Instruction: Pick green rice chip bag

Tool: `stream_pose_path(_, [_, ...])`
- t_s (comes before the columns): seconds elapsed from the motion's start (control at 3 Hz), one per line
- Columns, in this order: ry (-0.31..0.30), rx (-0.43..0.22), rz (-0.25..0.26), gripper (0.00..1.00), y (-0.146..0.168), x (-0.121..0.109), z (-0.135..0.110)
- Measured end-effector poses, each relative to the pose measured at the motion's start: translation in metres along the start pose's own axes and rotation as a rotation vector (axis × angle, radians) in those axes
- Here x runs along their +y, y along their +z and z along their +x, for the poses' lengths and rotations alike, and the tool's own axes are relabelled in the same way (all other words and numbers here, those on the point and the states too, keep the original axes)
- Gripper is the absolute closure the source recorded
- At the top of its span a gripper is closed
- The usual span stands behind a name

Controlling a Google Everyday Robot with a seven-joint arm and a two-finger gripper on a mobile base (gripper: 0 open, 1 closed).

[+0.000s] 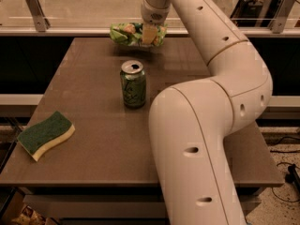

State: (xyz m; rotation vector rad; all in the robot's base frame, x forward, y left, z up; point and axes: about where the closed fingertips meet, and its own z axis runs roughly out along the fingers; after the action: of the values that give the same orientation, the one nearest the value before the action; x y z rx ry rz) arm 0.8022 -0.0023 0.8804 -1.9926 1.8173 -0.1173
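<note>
The green rice chip bag (125,33), a crinkly light-green pouch with pale orange chip pictures, is at the far edge of the brown table (93,139). It hangs a little above the tabletop, with a shadow under it. My gripper (149,33) reaches down from the long white arm (206,125) and is shut on the bag's right part. A pale finger (149,33) shows in front of the bag.
A green soda can (133,84) stands upright mid-table, in front of the bag. A green-and-yellow sponge (45,134) lies near the table's left front corner. A railing and a light counter run behind the table's far edge.
</note>
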Motion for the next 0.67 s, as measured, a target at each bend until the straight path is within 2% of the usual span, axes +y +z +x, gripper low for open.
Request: stream_pose_path(0.67, [-0.005, 0.013, 0.12, 1.0, -0.054, -0.007, -0.002])
